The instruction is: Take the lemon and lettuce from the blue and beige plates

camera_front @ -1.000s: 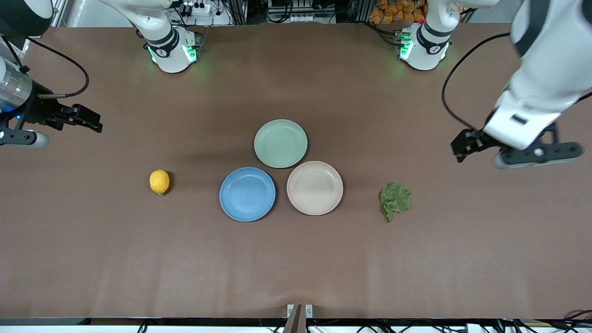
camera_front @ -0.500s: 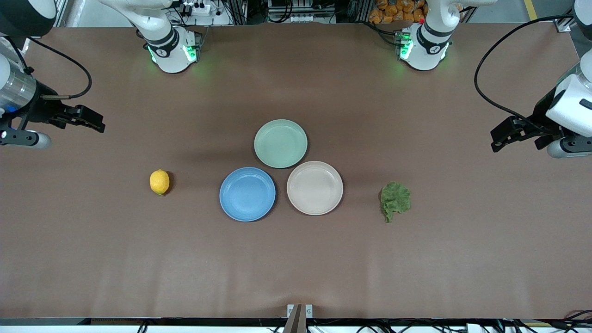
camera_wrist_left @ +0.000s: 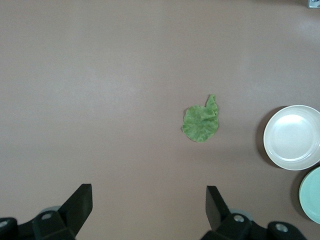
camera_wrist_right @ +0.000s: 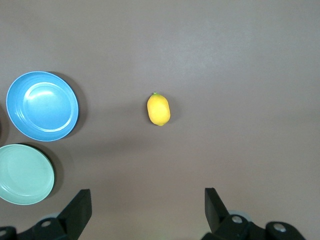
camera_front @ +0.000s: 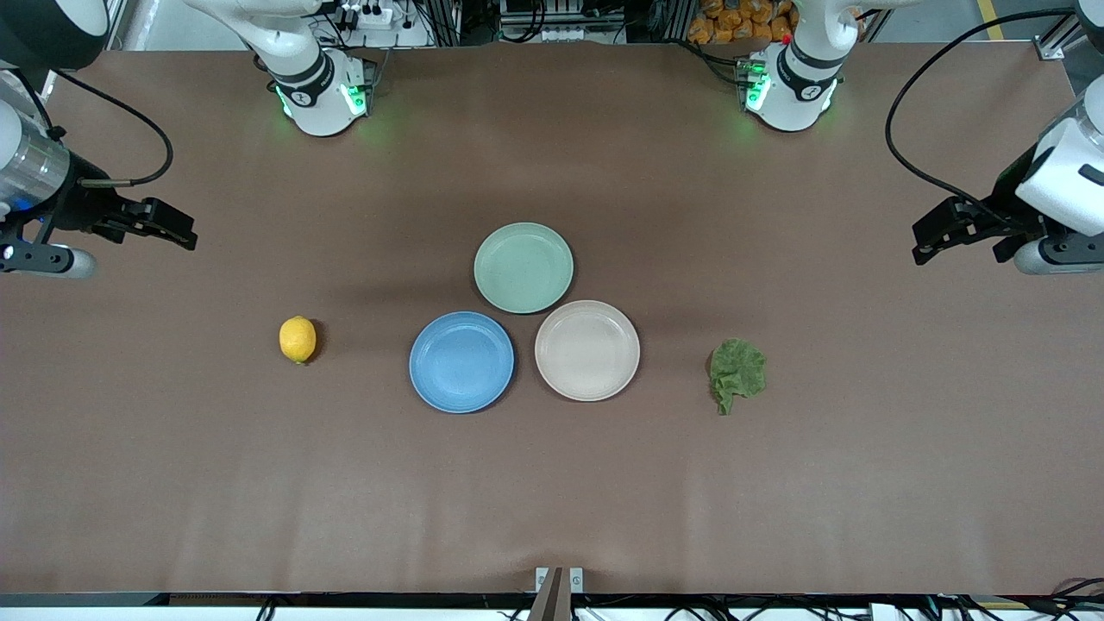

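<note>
The lemon (camera_front: 297,339) and lettuce (camera_front: 737,374) lay on the surface, off the plates. The right gripper (camera_wrist_right: 145,212) and left gripper (camera_wrist_left: 147,210) were held spread apart. A clear retreat was best kept.

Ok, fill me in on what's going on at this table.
Nothing is being handled. The lemon lies on the table toward the right arm's end, the lettuce toward the left arm's end. The blue plate and beige plate sit side by side, holding nothing, with a mint-green plate beside them, farther from the front camera. The left end effector and right end effector are open and hold nothing, each above its own end of the table.
</note>
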Tool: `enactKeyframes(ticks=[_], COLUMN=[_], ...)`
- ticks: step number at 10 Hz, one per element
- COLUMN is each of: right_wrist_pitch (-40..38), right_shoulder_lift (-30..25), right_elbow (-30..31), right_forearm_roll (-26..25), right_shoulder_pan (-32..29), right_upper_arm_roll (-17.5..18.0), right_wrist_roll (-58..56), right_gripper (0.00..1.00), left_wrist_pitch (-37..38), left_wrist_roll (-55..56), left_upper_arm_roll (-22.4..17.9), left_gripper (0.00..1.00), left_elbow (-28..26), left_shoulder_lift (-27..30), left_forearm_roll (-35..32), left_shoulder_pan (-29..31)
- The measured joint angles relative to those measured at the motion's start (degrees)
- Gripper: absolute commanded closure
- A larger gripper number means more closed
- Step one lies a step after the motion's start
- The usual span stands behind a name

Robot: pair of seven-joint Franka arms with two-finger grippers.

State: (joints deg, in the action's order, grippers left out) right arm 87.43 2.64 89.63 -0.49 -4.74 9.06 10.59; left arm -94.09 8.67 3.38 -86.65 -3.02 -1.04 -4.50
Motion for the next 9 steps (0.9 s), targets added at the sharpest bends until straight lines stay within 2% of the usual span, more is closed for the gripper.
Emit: enactKeyframes(ticks=[9], right_wrist_pitch=[1.8], right_shoulder_lift=[0.0], right_elbow=[1.2], right_forearm_roll=[0.0], right_shoulder_pan=[0.0], right_upper_arm_roll=[0.0], right_wrist_roll=[-0.6], right_gripper=[0.00], left_wrist_pitch=[0.6], left_wrist_roll=[0.0], left_upper_arm_roll=[0.1], left_gripper=[0.00], left_elbow=[-0.3], left_shoulder_lift=[0.0], left_forearm_roll=[0.0], left_shoulder_pan=[0.7])
